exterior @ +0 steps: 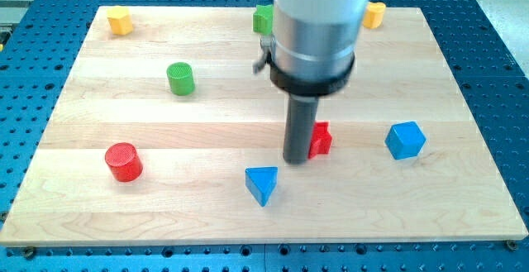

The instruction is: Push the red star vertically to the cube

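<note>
**Tip touching red star, mid-board**

Wooden board (pixel 165 206) lies on a blue perforated table (pixel 25 73), w/ pale plank stripes running across the view.

Going from the view's left: yellow block (pixel 121 20) sits near the board's top-left corner, shape looks roughly hexagonal but hard to tell. Red cylinder (pixel 124 161) stands lower down, toward the left edge. Green cylinder (pixel 180 78) is above and to the right of it, well apart from both.

Center: green block (pixel 263 18) at the board's top edge, partly hidden behind the arm, shape can't be made out. Blue triangular block (pixel 262 184) lies toward the bottom, just below-left of my tip (pixel 296 161). Rod comes down from the big grey arm housing (pixel 318 24); tip's lower end rests on the board, directly left of the red star (pixel 321 139) and touching it or nearly so. Star is partly hidden by the rod, only its right part shows. No jaws on this rig, just the plain rod.

Right side: blue cube (pixel 405 140) sits right of the star at about the same height in view, apart from it w/ bare wood between. Another yellow block (pixel 375 13) at the top edge, partly hidden by the arm.
</note>
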